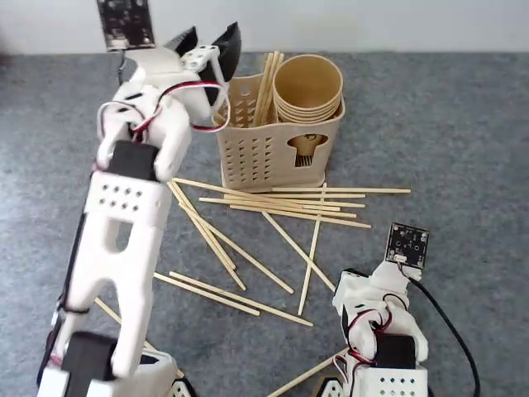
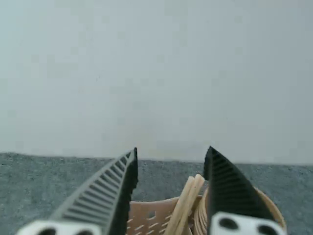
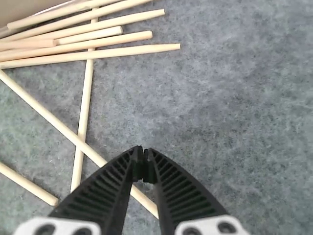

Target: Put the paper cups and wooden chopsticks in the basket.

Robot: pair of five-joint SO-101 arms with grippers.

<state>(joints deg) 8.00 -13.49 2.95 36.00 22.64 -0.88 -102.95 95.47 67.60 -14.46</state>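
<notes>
In the basket (image 1: 269, 157): stacked cups (image 1: 307, 83), some chopsticks (image 1: 266, 78).
Above basket's edge: left gripper (image 2: 172, 149), spread wide, empty. In front of basket: loose chopsticks (image 1: 281, 203); right gripper (image 3: 142, 150) pinched closed beside them.

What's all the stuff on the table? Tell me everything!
basket: one, beige, far middle of the mat
paper cups: one stack, tan, inside the basket
chopsticks in the basket: a few, pale wood, standing beside the cups
loose chopsticks: many, pale wood, scattered in front of the basket
mat: one, grey, covering the table
left gripper: open, black, above the basket's far left corner
right gripper: shut, black, over the mat by loose chopsticks
</notes>
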